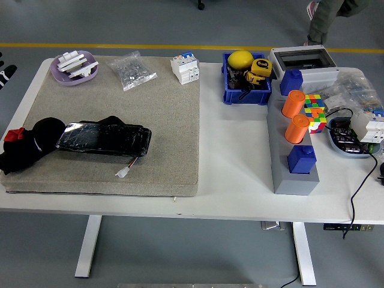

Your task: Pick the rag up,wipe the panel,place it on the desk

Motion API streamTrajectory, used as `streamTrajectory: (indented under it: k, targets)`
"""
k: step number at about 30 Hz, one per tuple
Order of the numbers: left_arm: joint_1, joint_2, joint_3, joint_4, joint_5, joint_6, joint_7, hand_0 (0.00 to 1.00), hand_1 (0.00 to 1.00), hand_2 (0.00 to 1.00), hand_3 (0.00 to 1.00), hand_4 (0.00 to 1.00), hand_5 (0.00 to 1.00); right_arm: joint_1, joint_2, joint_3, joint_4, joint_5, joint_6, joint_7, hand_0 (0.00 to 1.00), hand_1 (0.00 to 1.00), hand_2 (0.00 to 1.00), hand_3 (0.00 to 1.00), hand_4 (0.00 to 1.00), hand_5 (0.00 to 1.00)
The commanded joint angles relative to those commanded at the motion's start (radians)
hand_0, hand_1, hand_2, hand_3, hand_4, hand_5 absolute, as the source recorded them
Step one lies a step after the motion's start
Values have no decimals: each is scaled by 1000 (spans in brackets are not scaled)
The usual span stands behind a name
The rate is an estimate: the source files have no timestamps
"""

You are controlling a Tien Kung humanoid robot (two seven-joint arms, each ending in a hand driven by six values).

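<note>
On the mat's left end lies the black rag (27, 147) beside the panel (103, 139); left hand only partly visible

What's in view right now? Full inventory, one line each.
mat: 1, grey-beige, table's left half
panel: 1, black, glossy, mat's front left
rag: 1, black with a red bit, left of the panel, touching it
connector: 1, white, on wires below the panel
dish: 1, lilac, white parts inside, mat's far left corner
bag: 1, clear, small parts, mat's far edge
breaker: 1, white, mat's far right corner
bin: 1, blue, yellow items inside, table centre back
enclosure: 1, grey, back right
block: 1, grey, carrying 2 orange cylinders, 2 blue pieces
cube: 1, multicoloured, right of the block
left hand: black and white, at left edge, only partly visible
</note>
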Motion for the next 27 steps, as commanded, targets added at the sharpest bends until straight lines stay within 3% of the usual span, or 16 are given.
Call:
streamTrajectory:
  k: [27]
  targets:
    - [-5,14,-13,14,-12,-2,3,695,777,766,628,949,271,2,9,10,-3,2,1,2,748,620,680,681,998,627]
